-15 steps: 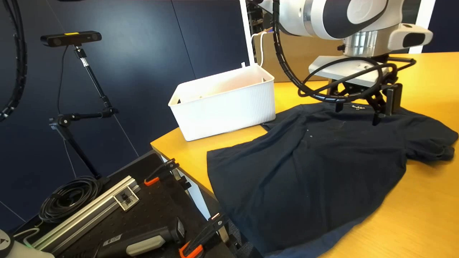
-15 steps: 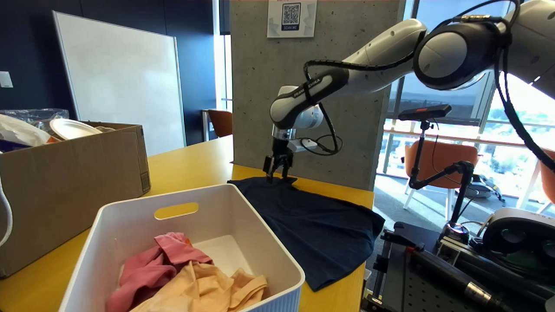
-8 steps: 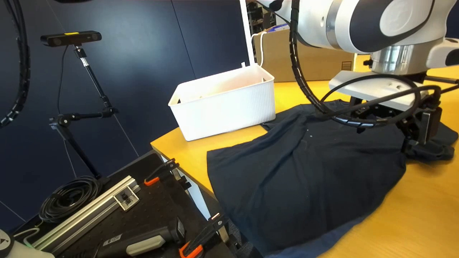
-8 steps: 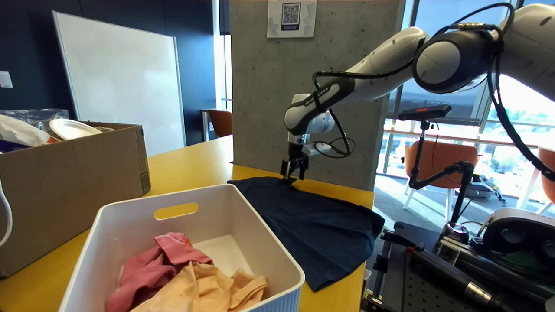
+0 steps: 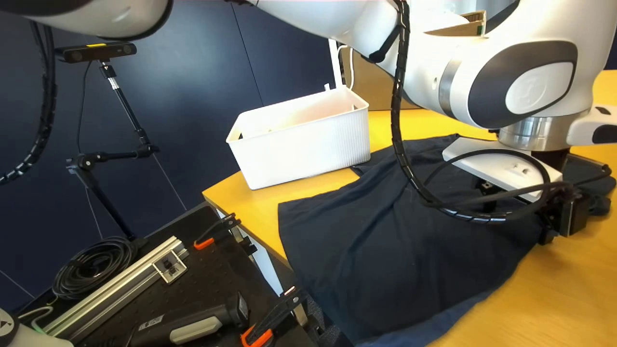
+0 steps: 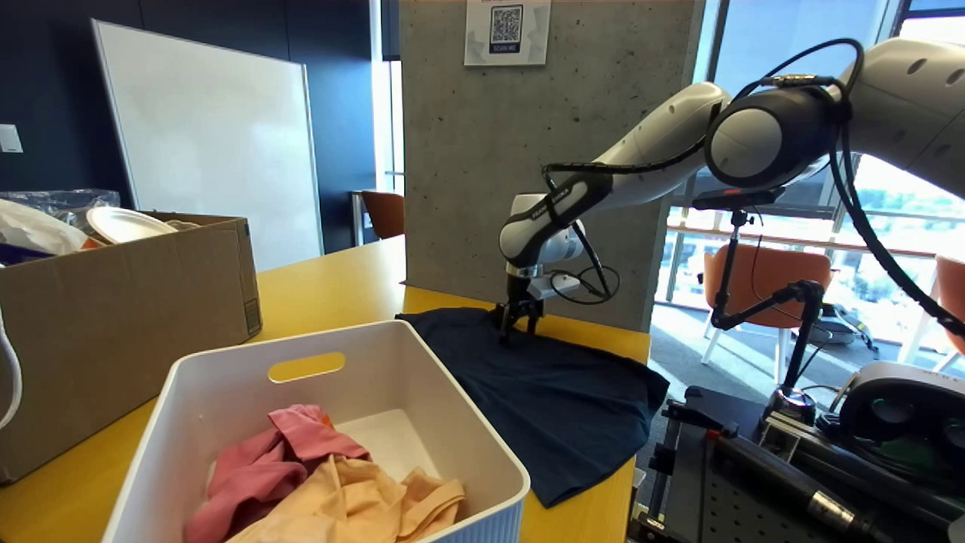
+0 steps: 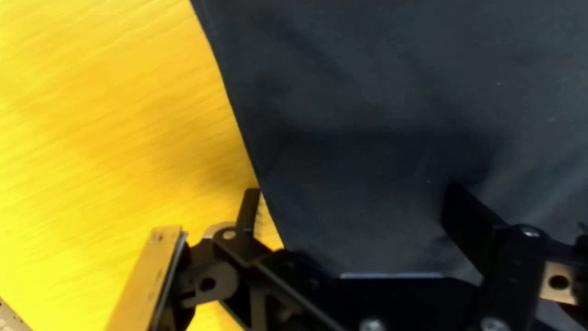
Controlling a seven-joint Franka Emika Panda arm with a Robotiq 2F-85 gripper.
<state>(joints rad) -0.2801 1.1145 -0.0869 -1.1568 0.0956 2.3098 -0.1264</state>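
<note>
The black two-fingered gripper point(image 7: 353, 200) now sits lower than a moment ago, its fingers spread wide across one edge of the dark navy fabric shirt point(image 7: 390, 101), apparently bringing that edge within grasp. The shirt fills the wrist view's right; at lower centre, one fingertip stands over the yellow wooden table point(image 7: 115, 115), the other over the shirt.

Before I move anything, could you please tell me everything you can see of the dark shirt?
The dark navy shirt looks like thin, soft fabric, bluer along one edge. It lies spread out, lightly wrinkled, on the yellow table, with part of it overhanging the edge. One sleeve lies beside the white bin. In the wrist view, the open jaws straddle its side edge; whether they touch it is unclear.
</note>
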